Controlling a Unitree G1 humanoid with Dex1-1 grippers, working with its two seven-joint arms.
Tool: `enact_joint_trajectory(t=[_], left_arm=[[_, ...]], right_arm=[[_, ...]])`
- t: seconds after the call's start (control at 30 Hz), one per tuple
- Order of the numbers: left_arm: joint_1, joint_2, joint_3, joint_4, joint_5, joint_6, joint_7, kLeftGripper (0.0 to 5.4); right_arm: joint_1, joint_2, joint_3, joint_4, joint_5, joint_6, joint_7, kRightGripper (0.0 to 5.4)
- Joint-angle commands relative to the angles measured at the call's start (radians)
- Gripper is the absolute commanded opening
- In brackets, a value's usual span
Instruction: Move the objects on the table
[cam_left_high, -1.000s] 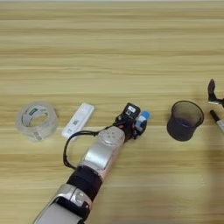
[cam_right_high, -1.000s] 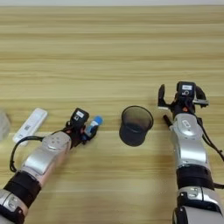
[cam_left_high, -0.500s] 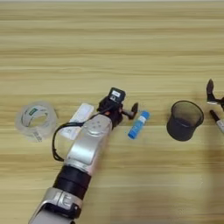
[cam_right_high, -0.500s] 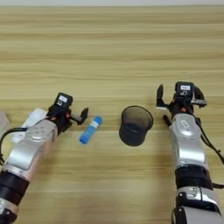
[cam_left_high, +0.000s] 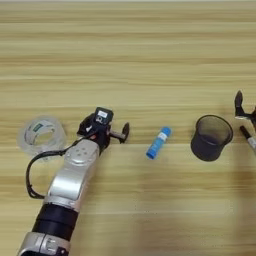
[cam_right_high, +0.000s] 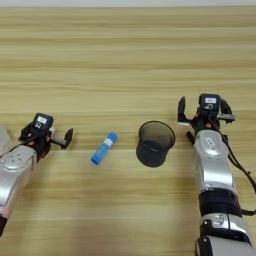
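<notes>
Tube (cam_left_high: 158, 142) lies free (beside cup (cam_left_high: 211, 137)).

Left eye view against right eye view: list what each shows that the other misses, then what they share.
Only the left eye view shows the whole tape roll with its green label, left of the left claw; the right eye view catches just a sliver of it at its left edge. Only the right eye view shows the whole right claw and its silver arm beside the cup; the left eye view catches only a black finger at its right edge. Both show the blue tube lying free on the table, the black mesh cup upright, and the open left claw.
</notes>
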Motion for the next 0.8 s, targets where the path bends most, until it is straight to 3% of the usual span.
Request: enact_joint_trajectory(t=[0.03, 0.5, 0.8], left_arm=[[0.005, 0.024, 0.023, 0.066, 0.02, -0.036, 0.016, 5.38], [-0.035, 0.044, 0.063, 0.281, 0.038, -0.149, 0.049, 5.38], [-0.047, 0.042, 0.075, 0.335, 0.043, -0.181, 0.053, 5.38]], right_arm=[[-0.009, -0.001, 0.002, 0.001, 0.003, 0.002, 0.002, 5.4], [-0.007, -0.001, 0.002, 0.002, 0.003, 0.001, 0.005, 5.4], [-0.006, -0.001, 0.002, 0.0, 0.004, 0.002, 0.006, 5.4]])
